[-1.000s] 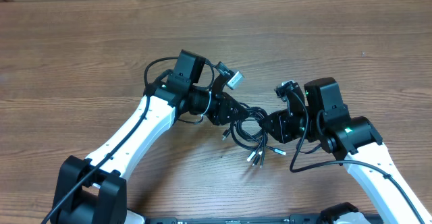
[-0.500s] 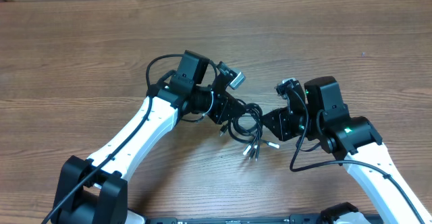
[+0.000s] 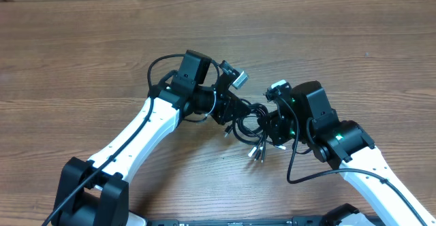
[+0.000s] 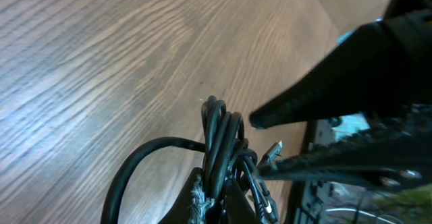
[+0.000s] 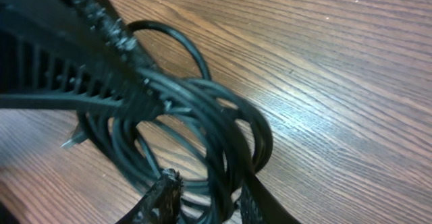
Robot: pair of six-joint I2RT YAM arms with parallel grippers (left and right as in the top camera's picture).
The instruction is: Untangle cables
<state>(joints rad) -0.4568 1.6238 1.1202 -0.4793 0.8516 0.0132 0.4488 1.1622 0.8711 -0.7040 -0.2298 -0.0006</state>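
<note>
Black cables (image 3: 246,125) lie coiled in a tangle over the counter (image 3: 102,49), between both arms. Left end effector (image 4: 216,190) is clamped on them; right end effector (image 5: 206,200) straddles some strands, grip uncertain. Best practice: isolate one loop, anchor left, draw apart slowly.
</note>
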